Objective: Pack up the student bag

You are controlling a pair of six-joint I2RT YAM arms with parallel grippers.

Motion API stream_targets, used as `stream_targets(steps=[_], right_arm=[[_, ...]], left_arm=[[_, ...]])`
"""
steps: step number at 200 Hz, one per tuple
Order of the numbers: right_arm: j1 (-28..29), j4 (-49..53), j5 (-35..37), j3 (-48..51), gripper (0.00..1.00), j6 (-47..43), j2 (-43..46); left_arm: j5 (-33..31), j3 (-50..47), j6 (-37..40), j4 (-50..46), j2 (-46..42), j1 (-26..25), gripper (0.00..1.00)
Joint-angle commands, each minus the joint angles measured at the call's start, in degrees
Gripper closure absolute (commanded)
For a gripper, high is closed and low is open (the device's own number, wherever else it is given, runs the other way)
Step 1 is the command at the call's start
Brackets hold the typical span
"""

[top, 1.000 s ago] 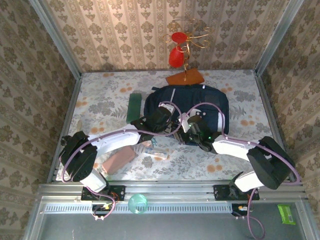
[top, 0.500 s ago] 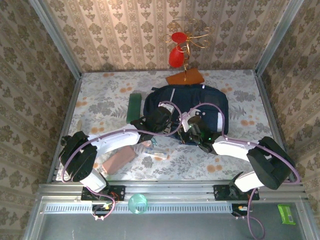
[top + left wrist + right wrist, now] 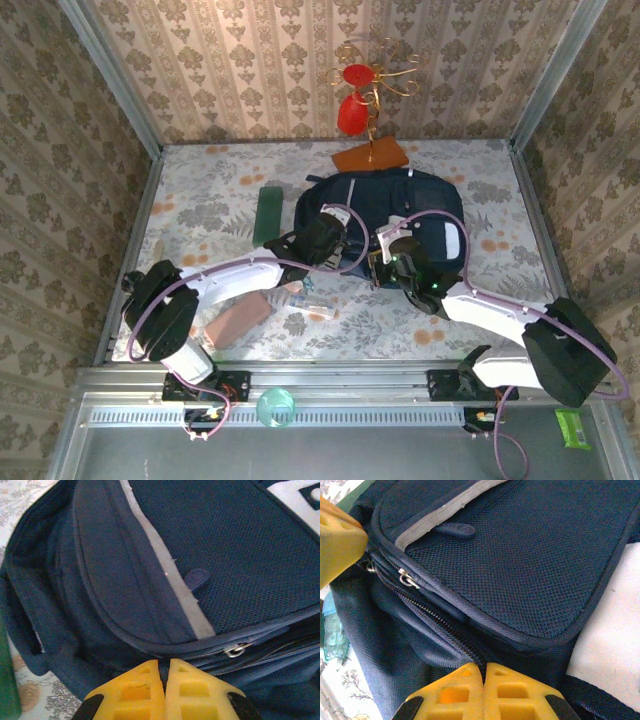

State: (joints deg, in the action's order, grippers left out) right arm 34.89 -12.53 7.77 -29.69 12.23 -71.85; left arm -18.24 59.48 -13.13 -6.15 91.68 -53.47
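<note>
Navy fabric marks the student bag (image 3: 400,200), which lies flat at the far middle of the flowered table (image 3: 200,190), with a green box (image 3: 268,213) just beside its left side. The left gripper (image 3: 164,662) sits at the bag's near left edge, its yellow fingers pressed together, a metal zipper pull (image 3: 235,650) just beyond them. The right gripper (image 3: 484,666) is likewise closed at the near edge, where a zipper line runs into its fingertips; whether either pinches fabric cannot be told.
</note>
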Motion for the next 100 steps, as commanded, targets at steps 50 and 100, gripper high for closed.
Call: stream_targets(steps=[50,100], right_arm=[[-5.1,4.1,1.9,3.5,1.00,4.3,4.2],[-8.7,2.2,-3.6,5.1,1.00,2.4,7.3]], left_arm=[[-9.6,3.3,8.2,-1.8,0.9,5.1,1.00],[-8.2,4.0,10.5,-1.5,1.2,8.9,1.00]])
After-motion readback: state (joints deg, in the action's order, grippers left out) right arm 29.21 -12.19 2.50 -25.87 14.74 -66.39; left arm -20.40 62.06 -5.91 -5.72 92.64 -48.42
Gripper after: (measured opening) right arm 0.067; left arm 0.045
